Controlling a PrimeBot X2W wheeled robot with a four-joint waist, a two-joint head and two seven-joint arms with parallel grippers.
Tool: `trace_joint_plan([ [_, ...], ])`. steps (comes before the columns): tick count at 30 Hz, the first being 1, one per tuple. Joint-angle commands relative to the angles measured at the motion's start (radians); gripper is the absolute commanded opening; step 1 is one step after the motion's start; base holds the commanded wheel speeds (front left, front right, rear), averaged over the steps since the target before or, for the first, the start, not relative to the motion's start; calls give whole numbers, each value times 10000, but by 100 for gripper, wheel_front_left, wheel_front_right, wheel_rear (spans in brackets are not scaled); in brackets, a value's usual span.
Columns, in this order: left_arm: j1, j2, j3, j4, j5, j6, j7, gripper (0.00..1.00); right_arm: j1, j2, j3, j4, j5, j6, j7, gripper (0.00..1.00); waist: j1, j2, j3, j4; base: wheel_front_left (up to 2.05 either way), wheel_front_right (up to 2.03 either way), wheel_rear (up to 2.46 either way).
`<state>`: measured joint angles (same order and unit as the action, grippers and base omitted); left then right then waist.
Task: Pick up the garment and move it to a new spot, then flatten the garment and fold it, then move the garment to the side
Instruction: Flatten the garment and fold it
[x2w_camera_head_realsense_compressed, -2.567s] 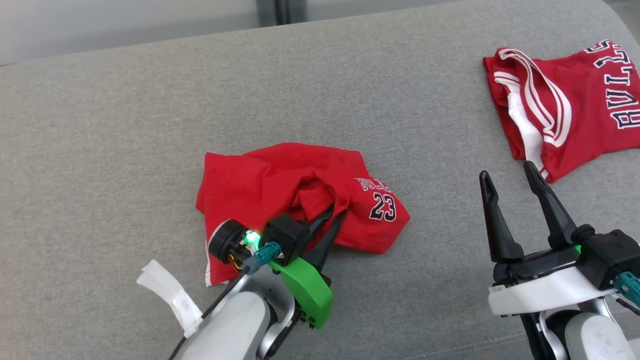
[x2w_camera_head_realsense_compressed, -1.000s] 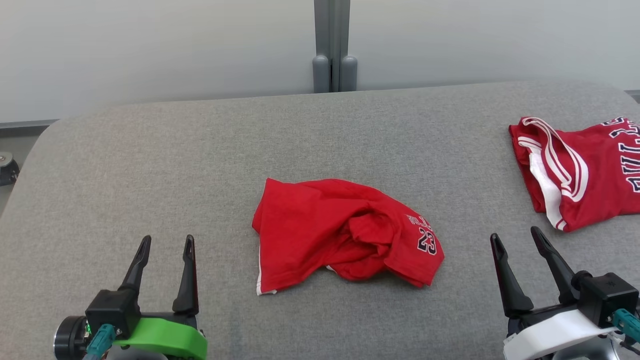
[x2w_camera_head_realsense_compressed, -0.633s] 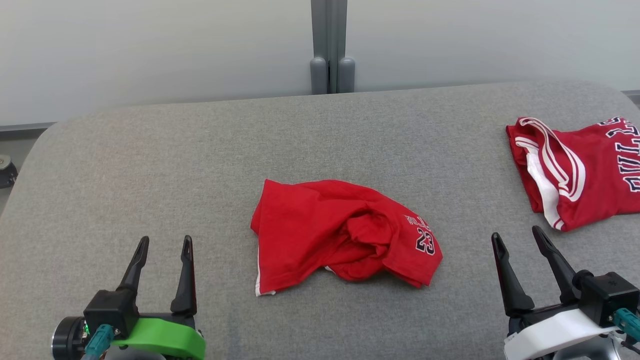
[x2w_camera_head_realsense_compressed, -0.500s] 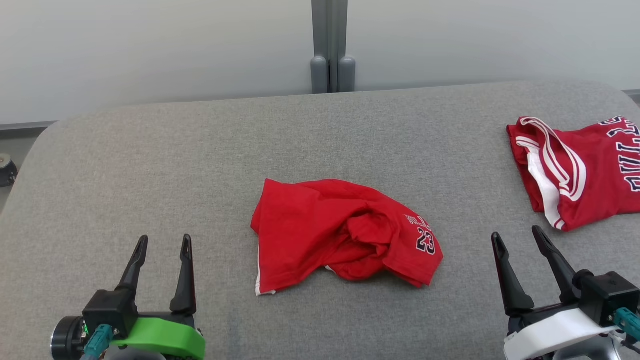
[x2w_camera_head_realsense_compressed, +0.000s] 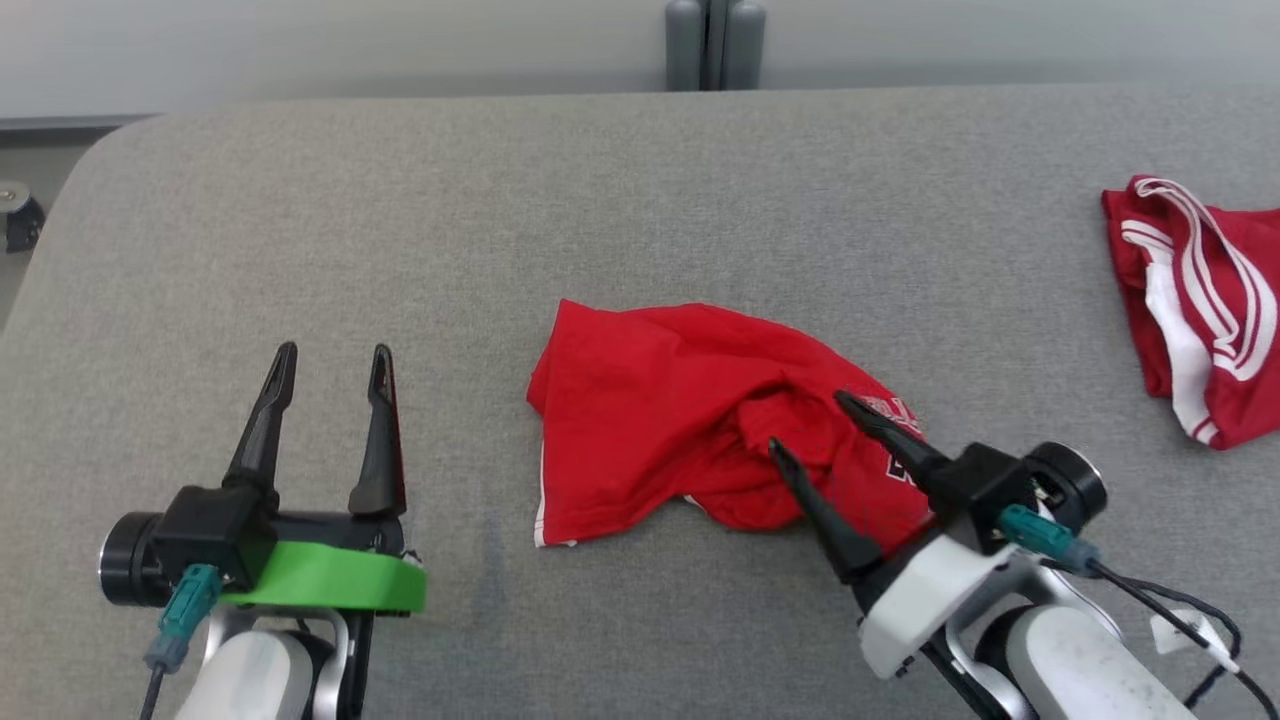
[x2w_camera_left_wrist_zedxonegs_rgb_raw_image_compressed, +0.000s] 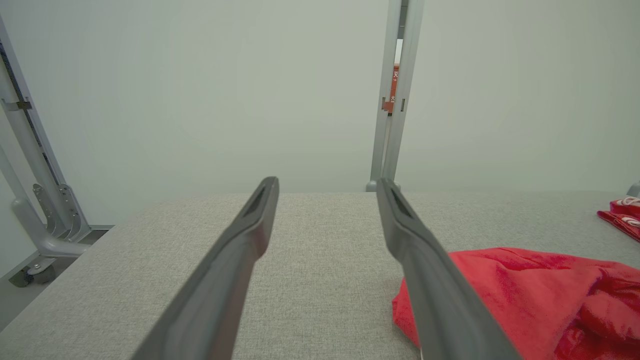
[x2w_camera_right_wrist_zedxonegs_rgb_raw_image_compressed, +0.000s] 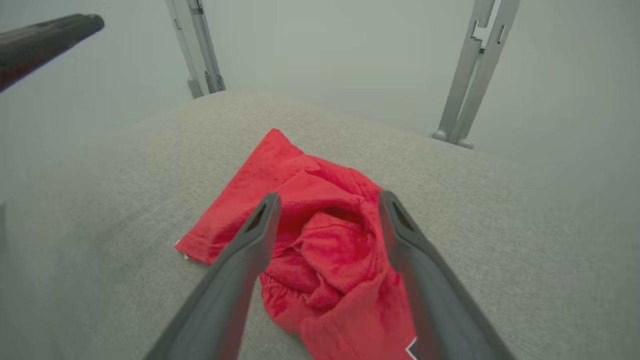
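Observation:
A crumpled red garment (x2w_camera_head_realsense_compressed: 670, 420) with white trim lies in the middle of the grey padded table (x2w_camera_head_realsense_compressed: 600, 200). My right gripper (x2w_camera_head_realsense_compressed: 808, 420) hovers open over its bunched right part, fingers pointing up-left, nothing between them. From the right wrist view the garment (x2w_camera_right_wrist_zedxonegs_rgb_raw_image_compressed: 325, 235) sits right below and between those spread fingers. My left gripper (x2w_camera_head_realsense_compressed: 332, 352) stands open at the lower left, well clear of the cloth. In the left wrist view the garment's (x2w_camera_left_wrist_zedxonegs_rgb_raw_image_compressed: 540, 295) edge lies behind the right-hand finger.
A second red jersey (x2w_camera_head_realsense_compressed: 1200, 310) with white stripes lies at the table's right edge. A grey post (x2w_camera_head_realsense_compressed: 712, 40) stands behind the far edge. The table's left end curves off beside a frame foot (x2w_camera_left_wrist_zedxonegs_rgb_raw_image_compressed: 45, 240).
My right arm has swung in from the lower right and now hangs over the garment's right part. The head camera has tilted down. The left gripper has opened and moved away to the lower left.

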<state>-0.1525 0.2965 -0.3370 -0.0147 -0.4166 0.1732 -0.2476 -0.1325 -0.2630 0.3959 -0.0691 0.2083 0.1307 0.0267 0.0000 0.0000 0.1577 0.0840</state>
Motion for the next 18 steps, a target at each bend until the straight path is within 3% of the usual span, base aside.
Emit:
trace_joint_plan([
  [1,-367,-104,-24,65,103,-98,-77,100,-511,-126,477,269,139,-3,86,100,0,0,925,812,0,0,0],
  [10,-1300,-603,-53,603,269,-505,-182,100,-2967,-199,3975,2478,910,0,372,100,0,0,1671,1511,0,0,0],
  [15,-1434,-871,115,732,448,-693,-180,100,-4099,-119,5347,4448,1222,-2,1276,100,0,0,1864,1603,0,0,0],
  [16,-1415,-904,168,737,496,-708,-179,100,-4211,-62,5492,4692,1334,-2,1317,67,0,0,1876,1591,0,0,0],
  [18,-1366,-951,264,749,596,-749,-174,100,-4331,-41,5715,4979,1490,0,1302,23,0,0,1873,1554,0,0,0],
])
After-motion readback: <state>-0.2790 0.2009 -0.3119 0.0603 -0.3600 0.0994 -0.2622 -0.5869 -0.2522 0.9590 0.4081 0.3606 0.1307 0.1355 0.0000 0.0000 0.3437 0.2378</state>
